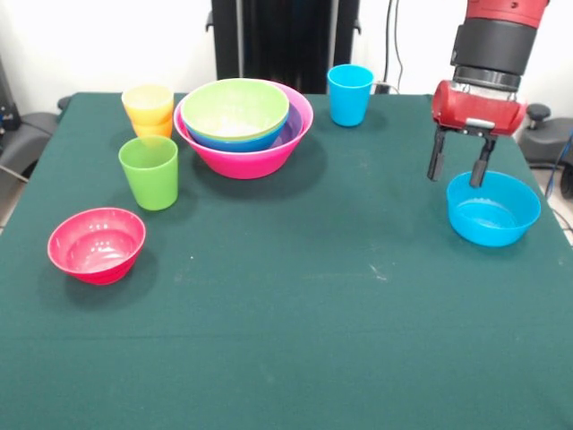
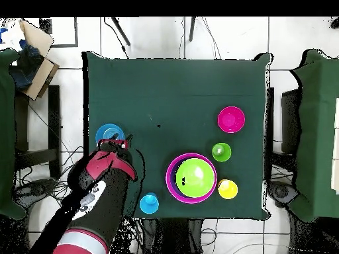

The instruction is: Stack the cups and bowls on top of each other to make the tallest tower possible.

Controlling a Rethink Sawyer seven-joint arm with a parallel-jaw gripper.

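Observation:
My gripper [image 1: 456, 179] is open with nothing between its fingers, held just above the far left rim of the small light blue bowl [image 1: 493, 210]. Looking down from overhead, the gripper [image 2: 120, 141] overlaps that bowl [image 2: 106, 133]. The large pink bowl [image 1: 243, 150] holds nested purple, blue and light green bowls [image 1: 235, 107]; overhead, the light green bowl [image 2: 195, 177] hides most of them. A yellow cup [image 1: 149, 102] sits in an orange cup [image 1: 157, 129]. The green cup [image 1: 149, 172], the blue cup [image 1: 350, 94] and the red-pink bowl [image 1: 97, 244] stand alone.
Everything stands on a dark green tablecloth [image 1: 295, 313]. In the overhead view, green-covered furniture [image 2: 318, 132] flanks both sides of the table and a cardboard box [image 2: 36, 56] lies off one corner.

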